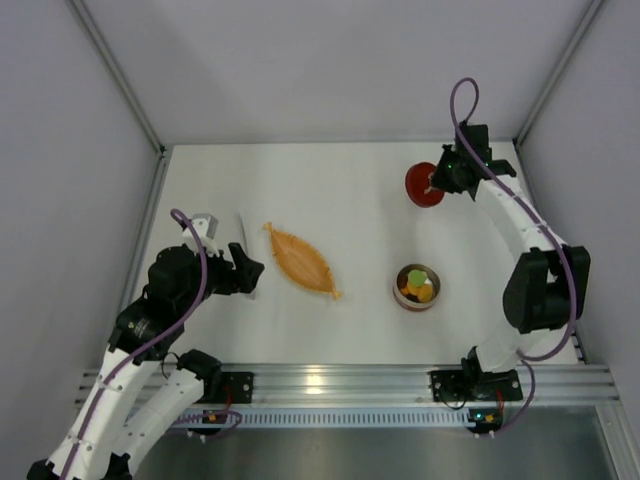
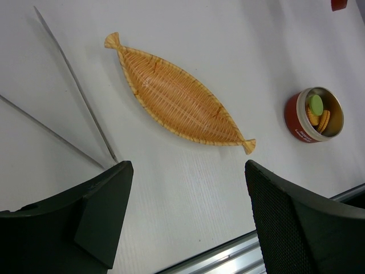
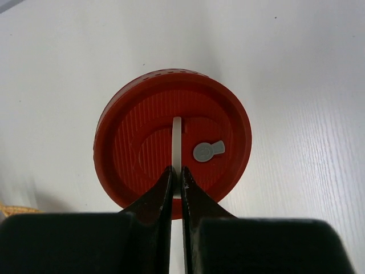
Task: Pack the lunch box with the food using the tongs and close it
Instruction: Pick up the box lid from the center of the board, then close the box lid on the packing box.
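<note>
right wrist view shows the right gripper [image 3: 177, 174] pinched shut on the white tab [image 3: 177, 131] of the red lid [image 3: 125, 137], which is held tilted in the air, well apart from the lunch box [image 1: 400, 297]. recommend a level carry, then centring over its rim before lowering. only the left wrist view shows the tongs [image 2: 80, 94] clearly, lying flat, the left gripper [image 2: 188, 171] spread wide, holding nothing.

White arm links [image 1: 505, 205]; black joint housings [image 1: 545, 285]; looping purple cables [image 1: 462, 100]; black wedge fingers [image 2: 296, 228], one mesh-textured
</note>
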Available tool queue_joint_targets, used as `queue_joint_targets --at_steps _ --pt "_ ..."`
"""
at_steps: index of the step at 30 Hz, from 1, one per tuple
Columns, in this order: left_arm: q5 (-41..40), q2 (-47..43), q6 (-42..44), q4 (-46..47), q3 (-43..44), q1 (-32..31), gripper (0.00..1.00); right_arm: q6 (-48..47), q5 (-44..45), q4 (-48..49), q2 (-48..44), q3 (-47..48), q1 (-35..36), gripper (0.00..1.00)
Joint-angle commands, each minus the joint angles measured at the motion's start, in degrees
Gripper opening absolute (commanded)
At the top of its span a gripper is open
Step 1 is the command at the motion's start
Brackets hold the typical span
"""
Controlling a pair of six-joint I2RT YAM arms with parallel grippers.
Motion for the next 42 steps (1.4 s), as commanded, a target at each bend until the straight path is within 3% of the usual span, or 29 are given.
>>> queue_joint_targets --at_steps 1,11,19,27,30,42 --pt "-0.9 -0.3 -0.3 2.5 -0.3 -0.4 0.84 -2.4 0.3 -0.4 -8.0 -2.7 -0.6 0.00" --pt "-1.0 -0.5 -0.4 2.5 -0.2 -0.8 0.85 -9.1 3.3 -13.2 -25.7 -10.3 1.3 0.00" --pt "-0.9 -0.6 -0.4 2.5 -0.3 -1.0 0.85 -10.1 7.0 -21.2 -36.2 -15.5 9.1 0.00" --pt "-0.9 -0.6 -0.5 2.5 -0.3 -1.2 0.85 -4.1 13.8 -22.4 -35.8 -22.1 22.6 0.00" --pt "-0.9 -0.6 -0.5 2.4 -0.3 -1.4 0.85 -3.3 16.0 -22.7 -35.6 -23.7 23.0 0.00" --pt "-3.1 -0.5 -0.6 2.4 -0.4 -2.1 0.84 -3.5 10.3 -16.8 -31.7 -28.9 23.4 0.00"
